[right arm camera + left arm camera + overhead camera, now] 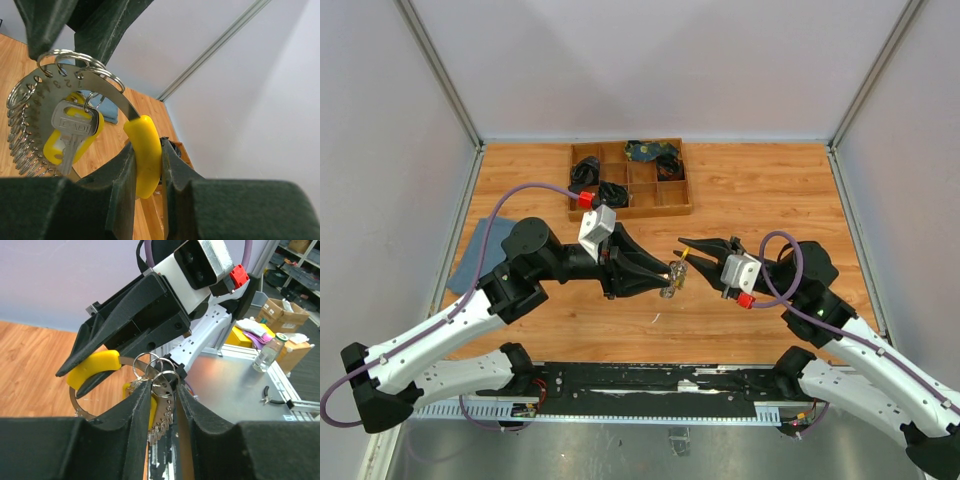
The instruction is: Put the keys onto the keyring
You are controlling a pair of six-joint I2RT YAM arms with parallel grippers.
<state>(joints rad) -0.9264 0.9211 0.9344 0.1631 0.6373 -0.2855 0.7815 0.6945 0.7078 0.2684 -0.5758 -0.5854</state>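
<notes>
The keyring [673, 281] is held above the table's middle between both grippers. My right gripper [148, 150] is shut on its curved yellow piece [144, 150]. In the right wrist view the flat metal loop [107, 96] carries several small split rings [20, 145] and one silver key [70, 134] with a yellow tag behind it. My left gripper [161, 387] is closing on the loop's ringed edge [165, 407], with small rings [159, 366] sticking out above its fingertips. In the top view the left gripper [667, 276] and the right gripper [684, 253] meet tip to tip.
A wooden compartment tray [675, 203] with dark items stands at the back middle. A blue cloth [480, 255] lies at the left under the left arm. The left wrist view shows a metal bench with a bottle [266, 354] and boxes beyond the table.
</notes>
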